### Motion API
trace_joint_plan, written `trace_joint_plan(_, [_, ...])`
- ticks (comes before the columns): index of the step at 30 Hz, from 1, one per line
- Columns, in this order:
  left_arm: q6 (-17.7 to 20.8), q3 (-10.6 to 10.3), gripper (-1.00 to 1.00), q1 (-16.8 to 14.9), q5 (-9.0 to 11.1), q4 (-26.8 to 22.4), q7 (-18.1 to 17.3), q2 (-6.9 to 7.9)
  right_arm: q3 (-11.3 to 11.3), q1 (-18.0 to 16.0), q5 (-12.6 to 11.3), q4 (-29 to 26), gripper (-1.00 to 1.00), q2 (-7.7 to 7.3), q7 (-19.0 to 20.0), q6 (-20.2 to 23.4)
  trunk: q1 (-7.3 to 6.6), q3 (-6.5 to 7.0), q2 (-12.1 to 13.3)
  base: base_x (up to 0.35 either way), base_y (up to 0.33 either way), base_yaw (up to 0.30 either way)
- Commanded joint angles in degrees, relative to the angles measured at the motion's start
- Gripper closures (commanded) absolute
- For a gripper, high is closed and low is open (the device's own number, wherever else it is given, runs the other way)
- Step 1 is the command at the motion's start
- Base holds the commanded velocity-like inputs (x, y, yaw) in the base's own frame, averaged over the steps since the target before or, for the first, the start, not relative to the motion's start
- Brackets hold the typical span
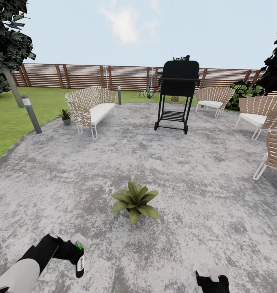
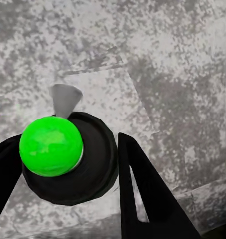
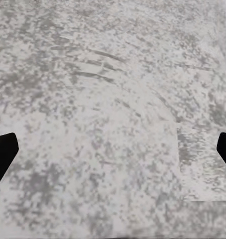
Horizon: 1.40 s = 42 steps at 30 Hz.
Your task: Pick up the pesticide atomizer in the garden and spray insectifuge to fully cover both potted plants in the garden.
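Dark atomizer (image 1: 80, 260) in left gripper (image 1: 75, 254), label unreadable.

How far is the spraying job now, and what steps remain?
Picking up looks done: the left hand holds the pesticide atomizer above the stone patio. The near potted plant stands just ahead, unsprayed as far as visible. The second potted plant, beside the wicker sofa, also remains. The right hand is empty.

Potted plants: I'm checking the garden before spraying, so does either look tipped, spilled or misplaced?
Nothing looks tipped or spilled. One potted plant sits mid-patio, its pot hidden by leaves; the other stands upright beside the wicker sofa.
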Motion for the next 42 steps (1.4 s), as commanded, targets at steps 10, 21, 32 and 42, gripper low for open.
trace_joint_plan(10, [21.3, -0.3, 1.0, -2.4, -0.9, -6.7, -8.2, -0.4, -0.7, 0.1, -3.6, 0.3, -1.0, 0.18, 0.1, -0.1, -0.01, -0.05, 0.0, 0.148, -0.058, 0.0])
trace_joint_plan(21, [21.4, -0.3, 1.0, -2.3, -1.0, -6.9, -8.1, -0.4, -0.7, 0.2, -3.4, 0.2, -1.0, 0.23, 0.2, -0.1, -0.01, -0.05, 0.0, 0.189, -0.267, 0.0])
trace_joint_plan(32, [21.5, -0.4, 1.0, -2.3, -1.0, -6.9, -8.1, -0.39, -0.7, 0.2, -3.5, 0.3, -1.0, 0.51, 0.3, -0.1, -0.01, -0.05, 0.0, 0.182, -0.276, 0.0])
trace_joint_plan(42, [22.6, -10.0, 1.0, -2.3, -2.0, -6.9, -11.5, 0.17, -0.7, 0.4, -3.4, 0.3, -1.0, 0.54, 0.0, -0.1, -0.01, -0.05, 0.0, -0.001, 0.0, -0.051])
